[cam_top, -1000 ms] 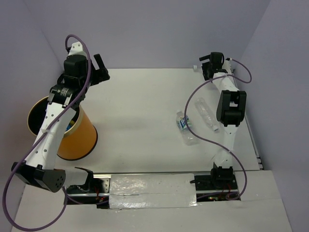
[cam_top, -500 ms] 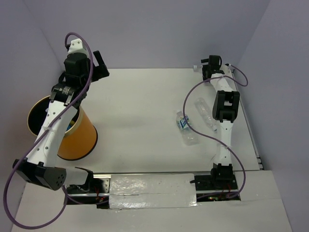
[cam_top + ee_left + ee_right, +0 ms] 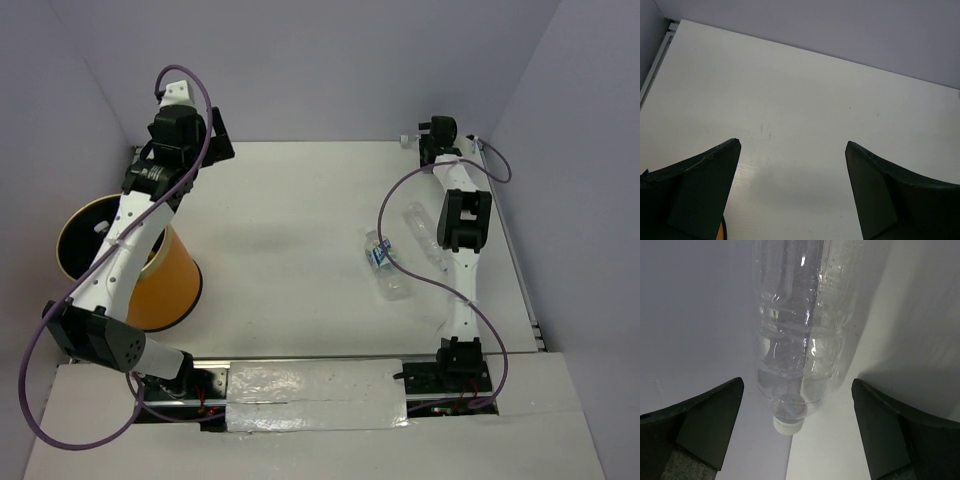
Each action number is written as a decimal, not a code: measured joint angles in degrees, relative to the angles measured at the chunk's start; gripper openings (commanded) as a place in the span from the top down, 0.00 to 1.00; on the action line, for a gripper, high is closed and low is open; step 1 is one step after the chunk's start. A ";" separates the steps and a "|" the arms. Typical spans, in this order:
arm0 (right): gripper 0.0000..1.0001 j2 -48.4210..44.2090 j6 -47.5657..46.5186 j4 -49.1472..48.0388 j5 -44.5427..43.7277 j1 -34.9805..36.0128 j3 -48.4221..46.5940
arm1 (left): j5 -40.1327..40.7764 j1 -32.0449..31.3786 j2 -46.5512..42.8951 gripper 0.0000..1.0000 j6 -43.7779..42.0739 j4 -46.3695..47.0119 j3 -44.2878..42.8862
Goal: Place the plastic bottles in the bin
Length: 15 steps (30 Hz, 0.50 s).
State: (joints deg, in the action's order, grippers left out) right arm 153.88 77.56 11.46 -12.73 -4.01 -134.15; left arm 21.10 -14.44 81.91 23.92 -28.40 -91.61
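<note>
The orange bin (image 3: 165,285) stands at the near left of the desk (image 3: 290,210). Right of centre lie two plastic bottles close together: a blue-and-white-labelled bottle (image 3: 384,262) and, just beyond it, a bare clear bottle (image 3: 424,235). Farther back on the left, the left jaws hang spread wide over bare desk, holding nothing. At the far right corner the right jaws gape either side of a white-capped clear bottle (image 3: 800,335) by the wall, not gripping it.

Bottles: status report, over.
Left end effector open, empty, above the table. Right end effector open, lined up on a clear bottle, not gripped. Mid-table, two bottles lie loose; bin at left. Nothing in the way.
</note>
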 measured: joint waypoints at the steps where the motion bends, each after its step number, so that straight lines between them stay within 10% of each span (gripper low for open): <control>1: 0.10 0.26 0.11 -0.31 -0.20 0.00 -0.20 | 0.07 0.00 0.24 0.01 0.00 0.07 -0.02; 6: 0.39 0.37 0.57 -3.78 -0.50 0.00 2.05 | 0.02 -0.02 1.57 0.01 0.04 0.11 -0.02; 15: 0.52 -14.80 -0.63 -14.75 1.18 0.00 28.61 | -0.17 -0.24 1.64 0.01 0.48 1.27 4.24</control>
State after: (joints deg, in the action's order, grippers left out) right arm 139.09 76.93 -3.29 -11.55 -4.01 -105.54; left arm 20.93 -14.68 83.55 24.40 -27.14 -87.37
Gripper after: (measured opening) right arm 0.596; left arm 0.993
